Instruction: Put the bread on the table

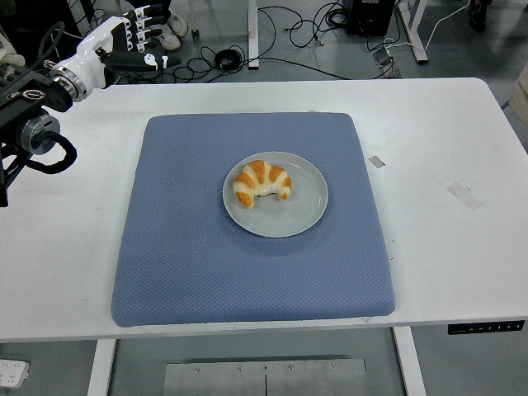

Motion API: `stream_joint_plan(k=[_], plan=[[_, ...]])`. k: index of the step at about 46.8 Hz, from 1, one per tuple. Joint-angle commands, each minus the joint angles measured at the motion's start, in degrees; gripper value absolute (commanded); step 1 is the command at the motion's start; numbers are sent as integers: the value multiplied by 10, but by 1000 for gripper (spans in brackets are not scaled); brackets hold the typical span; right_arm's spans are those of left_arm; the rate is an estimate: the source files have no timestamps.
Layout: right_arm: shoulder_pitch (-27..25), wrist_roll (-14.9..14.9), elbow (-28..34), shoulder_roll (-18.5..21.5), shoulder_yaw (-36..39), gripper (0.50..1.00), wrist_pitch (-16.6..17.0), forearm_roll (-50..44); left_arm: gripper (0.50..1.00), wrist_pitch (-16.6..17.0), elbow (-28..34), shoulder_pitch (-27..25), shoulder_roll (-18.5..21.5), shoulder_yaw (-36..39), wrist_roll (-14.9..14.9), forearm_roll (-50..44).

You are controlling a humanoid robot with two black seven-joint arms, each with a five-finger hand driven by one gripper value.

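The bread is a golden croissant (261,181) lying on the upper left part of a grey plate (295,211). The plate sits in the middle of a blue mat (181,247) on the white table (445,148). My left hand (140,37) is raised at the far left corner of the table, well away from the plate. Its fingers are spread and hold nothing. The right arm does not show.
Two pieces of tape (376,161) (464,195) lie on the table right of the mat. Cables (297,25) and table legs lie on the floor beyond the far edge.
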State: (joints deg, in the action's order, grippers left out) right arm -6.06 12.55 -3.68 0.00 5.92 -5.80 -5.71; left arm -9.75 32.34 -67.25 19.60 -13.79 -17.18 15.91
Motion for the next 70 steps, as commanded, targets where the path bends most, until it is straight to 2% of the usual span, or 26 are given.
stream_joint_plan(k=[1, 30, 42, 70], plan=[[0, 0, 1, 0, 0, 1000, 0, 0, 974, 0, 0, 0, 0, 0, 0, 0], [0, 0, 1, 0, 0, 1000, 0, 0, 972, 0, 0, -3, -6, 2, 0, 2], [0, -1, 1, 0, 0, 1000, 0, 0, 971, 1, 0, -24, -33, 10, 0, 15], [0, 0, 1, 0, 0, 1000, 0, 0, 969, -5, 11, -94, -83, 55, -1, 171]])
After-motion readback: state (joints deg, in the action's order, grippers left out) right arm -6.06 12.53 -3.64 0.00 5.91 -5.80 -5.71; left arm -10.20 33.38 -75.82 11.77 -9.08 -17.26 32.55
